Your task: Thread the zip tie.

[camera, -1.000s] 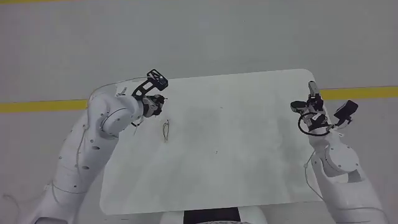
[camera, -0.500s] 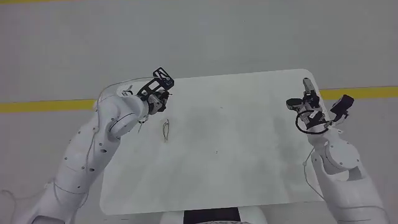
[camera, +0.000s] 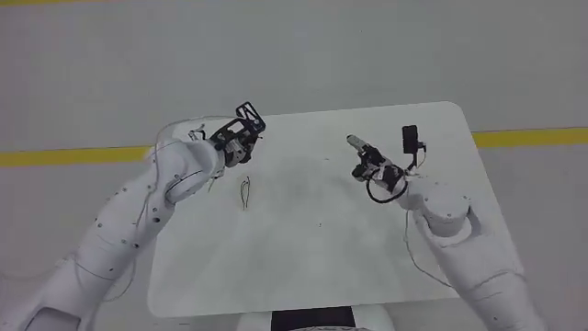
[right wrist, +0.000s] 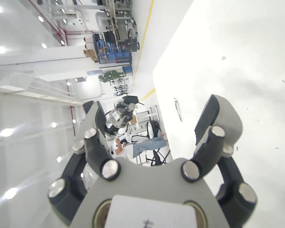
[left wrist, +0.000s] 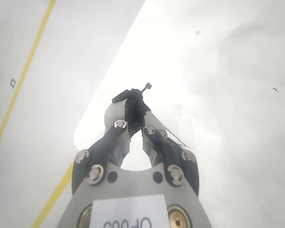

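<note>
left pincer (left wrist: 135,100): closed on a thin black plastic zip tie (left wrist: 147,87). the tie's small square head sticks out past the dark fingertips (left wrist: 130,105), and its fine tail trails out beside one finger, back toward the wrist. from above, the left pincer (camera: 237,147) sits over the far left corner of the white rounded-corner table (camera: 367,257), near the edge.

right pincer (right wrist: 154,117): open, jaws wide apart, nothing between the ribbed pads (right wrist: 205,116). from above, the right pincer (camera: 361,158) hangs over the table's far half, right of the middle. it is well apart from the left pincer and turned toward it.

second thin black zip tie (camera: 244,193): lies flat on the table, looks doubled over into a narrow loop. it is near the left pincer, on the robot's side of it, and neither pincer touches it. the right wrist view shows this tie (right wrist: 178,110) close to the table's edge, with the left pincer (right wrist: 130,100) farther off past it.

outward: pale grey floor all round. a yellow floor line (camera: 64,156) runs out from behind the table.
</note>
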Controlling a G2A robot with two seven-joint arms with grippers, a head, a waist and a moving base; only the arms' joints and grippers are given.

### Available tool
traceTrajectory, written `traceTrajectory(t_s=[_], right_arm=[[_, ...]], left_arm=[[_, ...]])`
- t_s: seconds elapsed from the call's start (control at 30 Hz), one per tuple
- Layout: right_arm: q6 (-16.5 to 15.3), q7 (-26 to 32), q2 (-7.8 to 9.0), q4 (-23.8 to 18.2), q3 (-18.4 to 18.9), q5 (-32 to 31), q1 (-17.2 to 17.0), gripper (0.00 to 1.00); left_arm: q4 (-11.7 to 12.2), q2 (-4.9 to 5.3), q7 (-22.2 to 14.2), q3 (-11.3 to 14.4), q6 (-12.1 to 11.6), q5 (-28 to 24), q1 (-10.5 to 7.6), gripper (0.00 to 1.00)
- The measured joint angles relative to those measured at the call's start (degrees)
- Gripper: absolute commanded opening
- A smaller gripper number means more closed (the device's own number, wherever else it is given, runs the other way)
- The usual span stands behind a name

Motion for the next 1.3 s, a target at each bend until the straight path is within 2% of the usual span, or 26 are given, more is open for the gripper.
traceTrajectory(t_s=[0.07,0.37,0.47,0.6,0.73,0.87,1.1,1.2,1.3], right_arm=[[0.0,0.34,-0.02,1.02,-1.38,-0.71,0.9,1.0],[-0.03,0.37,-0.02,0.93,-1.31,-0.59,0.84,1.0],[-0.25,4.16,-0.15,1.05,-1.94,2.53,1.35,1.0],[0.03,12.17,-0.56,4.75,-4.8,7.79,5.22,1.0],[0.01,18.62,-1.31,10.91,-10.17,12.02,11.33,1.0],[0.01,20.16,-1.93,15.93,-13.95,15.2,16.06,1.0],[-0.01,20.02,-1.92,15.98,-13.95,15.21,16.08,1.0],[-0.84,19.16,-2.15,16.51,-14.38,15.88,15.8,1.0],[-1.42,19.76,-2.7,18.62,-15.33,17.67,17.3,1.0]], left_arm=[[-0.04,0.38,0.25,0.47,0.0,-0.09,-0.32,0.0],[0.01,0.36,0.35,0.47,0.05,0.0,-0.25,0.0],[0.48,0.23,1.99,1.53,0.02,2.25,-0.12,0.0],[1.05,-0.09,4.89,4.48,0.0,4.52,-1.46,0.0],[2.85,-0.25,8.46,7.44,0.0,5.74,-3.25,0.0],[4.32,-0.25,9.58,8.97,0.0,4.91,-4.54,0.0],[4.37,-0.23,9.44,9.02,0.0,5.04,-4.71,0.0],[4.57,-0.26,10.41,9.08,0.35,6.13,-4.26,0.0],[4.12,-0.18,11.87,8.83,0.17,7.33,-3.5,0.0]])
